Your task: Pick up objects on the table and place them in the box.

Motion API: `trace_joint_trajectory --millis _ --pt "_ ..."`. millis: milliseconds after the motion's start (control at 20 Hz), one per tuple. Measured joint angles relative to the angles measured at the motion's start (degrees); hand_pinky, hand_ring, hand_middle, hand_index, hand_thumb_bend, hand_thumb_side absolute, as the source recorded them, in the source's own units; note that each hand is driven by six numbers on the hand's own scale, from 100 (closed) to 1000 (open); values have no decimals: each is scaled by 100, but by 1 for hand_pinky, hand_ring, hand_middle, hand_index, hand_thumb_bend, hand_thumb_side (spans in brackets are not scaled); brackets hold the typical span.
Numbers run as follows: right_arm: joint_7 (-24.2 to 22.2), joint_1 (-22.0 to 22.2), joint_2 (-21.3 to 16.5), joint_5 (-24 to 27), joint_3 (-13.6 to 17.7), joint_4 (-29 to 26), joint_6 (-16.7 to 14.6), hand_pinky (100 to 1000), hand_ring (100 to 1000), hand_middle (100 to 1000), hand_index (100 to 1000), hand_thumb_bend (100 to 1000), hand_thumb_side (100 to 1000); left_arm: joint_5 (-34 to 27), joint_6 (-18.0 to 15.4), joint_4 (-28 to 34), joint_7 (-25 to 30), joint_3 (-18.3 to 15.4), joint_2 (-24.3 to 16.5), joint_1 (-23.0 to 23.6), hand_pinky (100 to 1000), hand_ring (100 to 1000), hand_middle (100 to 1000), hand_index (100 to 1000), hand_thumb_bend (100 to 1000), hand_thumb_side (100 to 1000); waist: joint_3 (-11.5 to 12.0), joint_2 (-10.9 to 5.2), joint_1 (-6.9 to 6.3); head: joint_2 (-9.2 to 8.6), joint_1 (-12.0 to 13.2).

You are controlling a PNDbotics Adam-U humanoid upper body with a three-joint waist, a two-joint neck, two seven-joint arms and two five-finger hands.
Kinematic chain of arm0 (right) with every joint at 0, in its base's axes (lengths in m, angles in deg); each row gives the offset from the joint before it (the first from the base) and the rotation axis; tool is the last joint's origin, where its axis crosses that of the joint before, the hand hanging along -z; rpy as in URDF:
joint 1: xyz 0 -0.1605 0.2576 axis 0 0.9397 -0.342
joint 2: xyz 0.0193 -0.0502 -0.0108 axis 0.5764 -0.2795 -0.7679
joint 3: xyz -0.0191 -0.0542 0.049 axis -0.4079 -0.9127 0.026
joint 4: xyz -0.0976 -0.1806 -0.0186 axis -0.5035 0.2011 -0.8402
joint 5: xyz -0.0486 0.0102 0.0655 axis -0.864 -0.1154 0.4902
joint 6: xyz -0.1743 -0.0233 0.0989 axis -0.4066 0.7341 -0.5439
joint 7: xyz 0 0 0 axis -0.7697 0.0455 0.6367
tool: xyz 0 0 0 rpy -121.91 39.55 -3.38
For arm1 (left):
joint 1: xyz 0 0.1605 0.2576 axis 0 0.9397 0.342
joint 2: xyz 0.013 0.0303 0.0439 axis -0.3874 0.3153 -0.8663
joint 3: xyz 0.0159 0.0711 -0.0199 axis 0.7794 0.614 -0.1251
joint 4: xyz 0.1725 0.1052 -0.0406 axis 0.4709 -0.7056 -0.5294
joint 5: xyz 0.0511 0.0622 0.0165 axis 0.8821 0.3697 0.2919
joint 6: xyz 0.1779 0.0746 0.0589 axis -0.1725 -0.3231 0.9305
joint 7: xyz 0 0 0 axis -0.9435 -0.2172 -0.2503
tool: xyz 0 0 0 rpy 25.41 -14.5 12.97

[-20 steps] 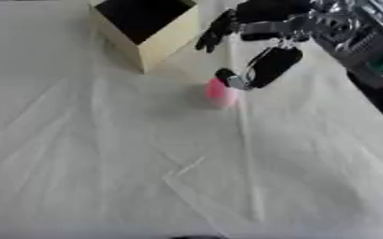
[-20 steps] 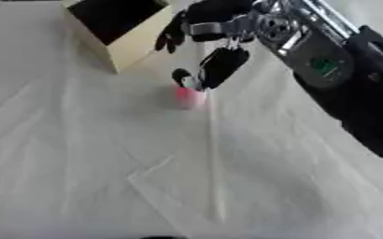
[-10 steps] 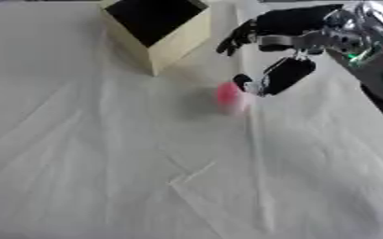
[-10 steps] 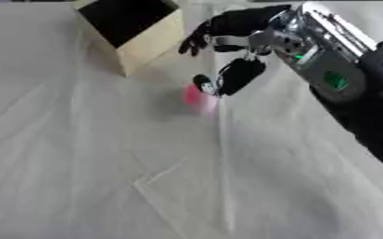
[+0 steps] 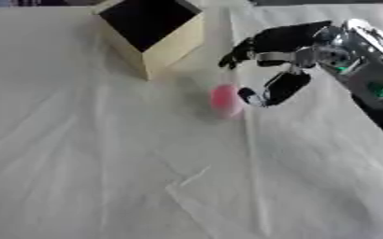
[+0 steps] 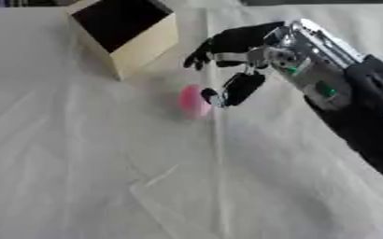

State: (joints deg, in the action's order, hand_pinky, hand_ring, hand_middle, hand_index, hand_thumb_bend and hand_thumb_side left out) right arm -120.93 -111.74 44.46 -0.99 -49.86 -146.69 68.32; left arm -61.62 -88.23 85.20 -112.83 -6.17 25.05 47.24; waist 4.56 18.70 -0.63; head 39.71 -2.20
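Pink and blurred, a small rounded object (image 5: 225, 100) sat on the cloth (image 5: 105, 163), near the box (image 5: 152, 32) and toward the robot from its near corner, but apart from it. What kind of thing it was could not be made out beyond its colour and its roundish shape.

Just to the right of the object hung the right hand (image 6: 237, 51), black with silver at the wrist, reaching in from the upper right. Its thumb (image 6: 240, 87) pointed down beside the object, the tip close to the object's side; whether it touched was hard to tell. The fingers (image 6: 207, 49) were spread out and relaxed above, stretched toward the box and not curled round anything. The hand held nothing.

The box was pale wood or card with a dark inside, open at the top and standing askew at the far left of the cloth, one corner turned toward the object.

The cloth was whitish and creased, with one long fold running from near the object down toward the near edge, and smaller wrinkles fanning out to the left.

The right forearm (image 6: 354, 107), dark with a silver casing, ran off the right side.
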Motion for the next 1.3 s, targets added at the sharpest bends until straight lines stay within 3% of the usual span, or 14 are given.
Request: trace_joint_trajectory --millis 200,600,900,1150,1300 --pt "-7 4 23 -136 -4 155 -84 891 860 783 973 119 615 -6 6 0 24 1 4 6 725 680 780 884 100 744 10 0 3 0 -39" --pt "319 32 254 -739 -40 671 -336 874 842 716 949 174 634 -29 15 0 75 5 54 17 725 678 779 883 100 758 43 11 6 0 -75" --pt "646 36 430 -1079 -119 937 -515 826 767 526 863 159 630 -61 12 0 156 10 98 31 730 683 781 881 100 769 60 33 5 -1 -82" --pt "790 50 516 -1039 -143 980 -531 811 732 482 789 117 612 -88 2 0 224 22 100 34 732 684 780 879 100 774 62 35 3 -1 -81" --pt "872 52 560 -947 -143 980 -475 787 660 423 694 100 523 -105 13 0 258 27 101 41 732 683 779 874 100 777 62 35 2 -1 -78"
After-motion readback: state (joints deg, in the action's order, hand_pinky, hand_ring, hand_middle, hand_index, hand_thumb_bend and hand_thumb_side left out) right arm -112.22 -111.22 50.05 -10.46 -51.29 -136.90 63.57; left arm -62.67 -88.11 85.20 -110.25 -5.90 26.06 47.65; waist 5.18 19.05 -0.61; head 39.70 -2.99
